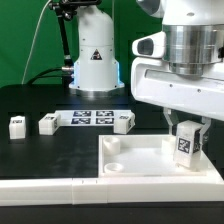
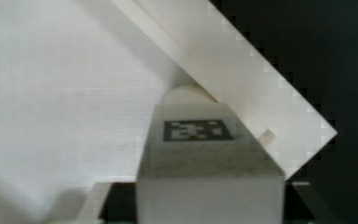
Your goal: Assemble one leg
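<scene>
My gripper (image 1: 187,138) is shut on a small white leg (image 1: 186,146) with a black-and-white tag on its face. It holds the leg upright at the corner of the large flat white panel (image 1: 150,160) on the exterior view's right; I cannot tell if it touches. In the wrist view the leg (image 2: 202,150) runs out from between the dark fingers (image 2: 115,196), with the panel (image 2: 69,100) behind it and the panel's raised edge beside it. A round socket (image 1: 112,146) shows at the panel's other far corner.
Three more small white legs (image 1: 16,125) (image 1: 47,123) (image 1: 124,122) lie on the black table behind the panel. The marker board (image 1: 90,117) lies between them. A long white rail (image 1: 40,187) lies along the front edge. The robot base (image 1: 95,60) stands at the back.
</scene>
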### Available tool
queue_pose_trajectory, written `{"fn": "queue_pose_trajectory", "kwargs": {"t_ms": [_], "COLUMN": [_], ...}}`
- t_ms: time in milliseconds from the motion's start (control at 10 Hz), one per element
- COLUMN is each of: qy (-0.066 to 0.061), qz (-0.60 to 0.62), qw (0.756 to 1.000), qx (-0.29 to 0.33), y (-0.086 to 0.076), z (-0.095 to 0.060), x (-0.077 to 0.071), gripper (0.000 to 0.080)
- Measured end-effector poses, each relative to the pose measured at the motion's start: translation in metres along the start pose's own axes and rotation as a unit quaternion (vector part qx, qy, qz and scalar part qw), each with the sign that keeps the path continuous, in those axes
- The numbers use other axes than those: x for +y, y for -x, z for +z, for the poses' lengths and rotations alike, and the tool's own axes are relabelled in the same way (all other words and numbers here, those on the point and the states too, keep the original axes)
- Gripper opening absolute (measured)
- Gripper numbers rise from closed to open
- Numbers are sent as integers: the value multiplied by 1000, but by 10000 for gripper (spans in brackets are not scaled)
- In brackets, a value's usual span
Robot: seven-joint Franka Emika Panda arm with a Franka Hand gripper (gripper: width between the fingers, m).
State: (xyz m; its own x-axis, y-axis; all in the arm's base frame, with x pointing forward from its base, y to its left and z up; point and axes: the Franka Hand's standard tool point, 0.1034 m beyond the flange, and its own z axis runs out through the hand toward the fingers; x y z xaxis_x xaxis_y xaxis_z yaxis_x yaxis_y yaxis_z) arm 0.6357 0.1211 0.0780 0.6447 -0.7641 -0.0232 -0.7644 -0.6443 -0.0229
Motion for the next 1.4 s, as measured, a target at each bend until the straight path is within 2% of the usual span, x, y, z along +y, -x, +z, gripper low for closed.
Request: {"fn": "queue_pose_trajectory", "kwargs": {"t_ms": [200,400,600,700,800,900,1200,1400], "qy": [-3,-3,4,2,2,2,-8,-6], "qz": [90,54,-23,-84,-156,-205,-334,-419], "qw": [996,999,1000,996,988,979,942,908], "qx": [-4,-4,-8,-7,-6,-6,7,10], "y": [-1,-1,2,1,1,1,0,2], "z": [0,0,-2,-2,-2,-2,-1,-2], "x": [0,0,-1,-2,-2,-2,-6,-8], "gripper": [291,291,538,538,627,643,648,649]}}
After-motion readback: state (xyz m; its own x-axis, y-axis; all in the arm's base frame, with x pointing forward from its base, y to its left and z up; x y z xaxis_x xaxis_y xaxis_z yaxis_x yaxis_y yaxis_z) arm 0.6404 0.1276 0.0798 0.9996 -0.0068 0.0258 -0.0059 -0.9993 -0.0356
